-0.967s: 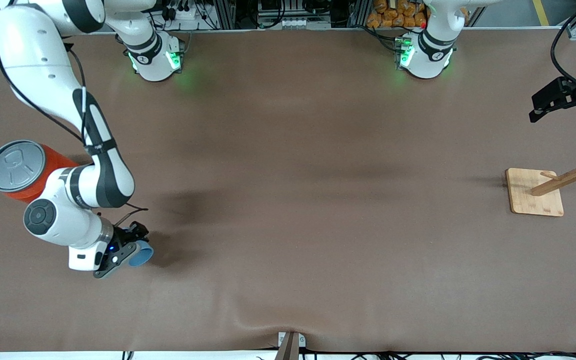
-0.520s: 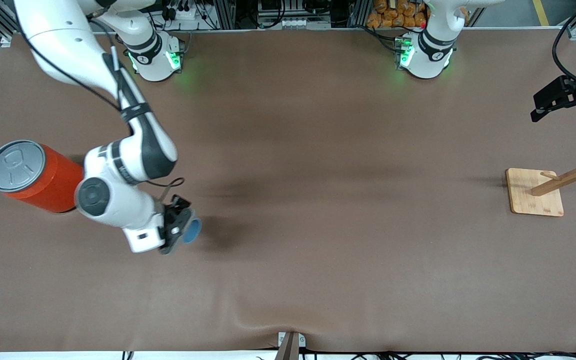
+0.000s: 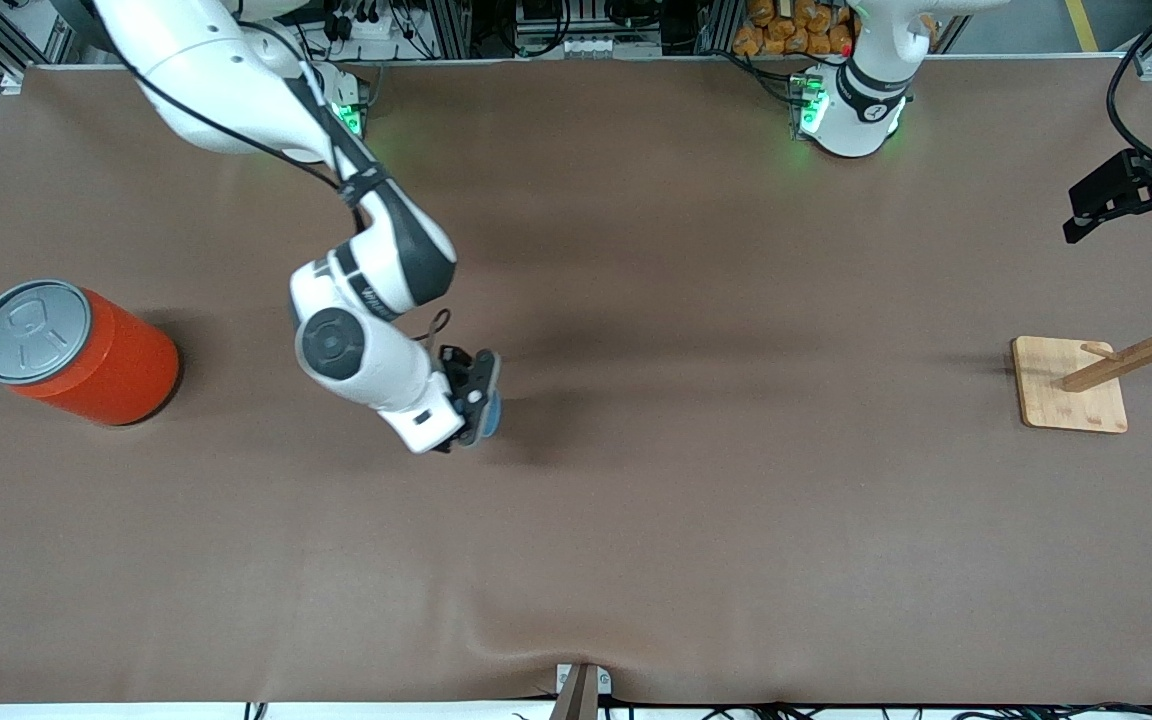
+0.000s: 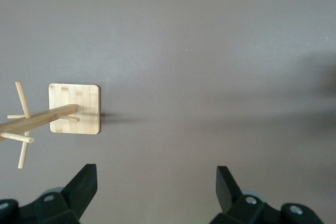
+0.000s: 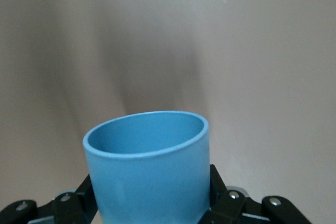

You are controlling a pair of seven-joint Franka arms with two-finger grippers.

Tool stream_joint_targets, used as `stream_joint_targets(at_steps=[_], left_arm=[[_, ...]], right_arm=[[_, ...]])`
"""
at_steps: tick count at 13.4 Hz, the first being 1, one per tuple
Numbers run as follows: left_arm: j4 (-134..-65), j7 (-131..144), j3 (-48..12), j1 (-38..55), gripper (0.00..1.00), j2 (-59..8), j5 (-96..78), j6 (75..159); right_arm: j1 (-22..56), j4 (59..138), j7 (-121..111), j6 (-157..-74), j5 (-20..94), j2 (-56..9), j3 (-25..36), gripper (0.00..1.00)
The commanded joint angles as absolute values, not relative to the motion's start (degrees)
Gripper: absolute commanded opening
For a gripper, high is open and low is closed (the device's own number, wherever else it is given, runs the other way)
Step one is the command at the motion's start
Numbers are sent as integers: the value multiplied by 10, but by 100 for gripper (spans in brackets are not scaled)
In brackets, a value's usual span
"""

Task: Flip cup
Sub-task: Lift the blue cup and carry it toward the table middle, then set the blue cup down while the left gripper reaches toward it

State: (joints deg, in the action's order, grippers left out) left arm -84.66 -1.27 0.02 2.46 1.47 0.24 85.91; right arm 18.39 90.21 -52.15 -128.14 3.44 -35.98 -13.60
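The right gripper (image 3: 481,405) is up in the air over the middle of the table (image 3: 696,520), toward the right arm's end, w/ its fingers (image 5: 223,200) clenched on the cup (image 5: 149,171). In the right wrist view the cup's mouth points toward the wrist cam, the pads pinching the lower wall on both sides. In the front view only a sliver of blue (image 3: 492,410) shows past the gripper, so the cup's exact tilt can't be read there.

The left gripper (image 4: 157,192) waits over the left arm's end of the table, fingers spread w/ nothing between them; a wooden peg rack (image 4: 50,116) on its square base lies below it. An orange can (image 3: 86,350) w/ grey lid stands at the right arm's end, well apart from the cup.

Judgement: the flip is partway, the cup carried but not yet set down. Risks from here:
- The pinch sits low on a tapered, smooth wall, so a fast wrist turn could let the cup slide or pop out.
- If it's released while tilted or above the cloth, it'll prob. tip and roll, being light.
- The cloth has wrinkles near the front edge; a landing there could leave the cup leaning.
- Squeezing harder may deform the thin plastic.
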Motion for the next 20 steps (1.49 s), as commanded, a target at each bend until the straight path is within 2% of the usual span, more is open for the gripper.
stream_joint_targets(at_steps=[1, 6, 8, 10, 11, 12, 17, 20], left_arm=[[-842, -22, 3, 30, 100, 18, 4, 854], [-843, -23, 2, 31, 100, 17, 4, 854], [-845, -23, 2, 31, 100, 15, 1, 854], [-846, -23, 2, 31, 100, 11, -1, 854], [-847, -23, 1, 33, 100, 11, -3, 854], [-851, -24, -1, 33, 100, 11, -3, 853], [-891, -14, -17, 32, 100, -23, -84, 862], [-897, -13, -25, 40, 100, -68, -138, 875]], right_arm=[[237, 923, -534, -1331, 5, -365, -127, 72], [265, 925, -531, -1368, -45, -390, -125, 73], [267, 925, -531, -1424, -66, -418, -125, 75], [266, 926, -534, -1423, -66, -420, -125, 76], [267, 926, -534, -1424, -66, -420, -125, 85], [267, 926, -533, -1424, -66, -420, -125, 100], [265, 925, -525, -1409, -65, -413, -126, 100], [261, 920, -459, -1334, -62, -389, -128, 100]])
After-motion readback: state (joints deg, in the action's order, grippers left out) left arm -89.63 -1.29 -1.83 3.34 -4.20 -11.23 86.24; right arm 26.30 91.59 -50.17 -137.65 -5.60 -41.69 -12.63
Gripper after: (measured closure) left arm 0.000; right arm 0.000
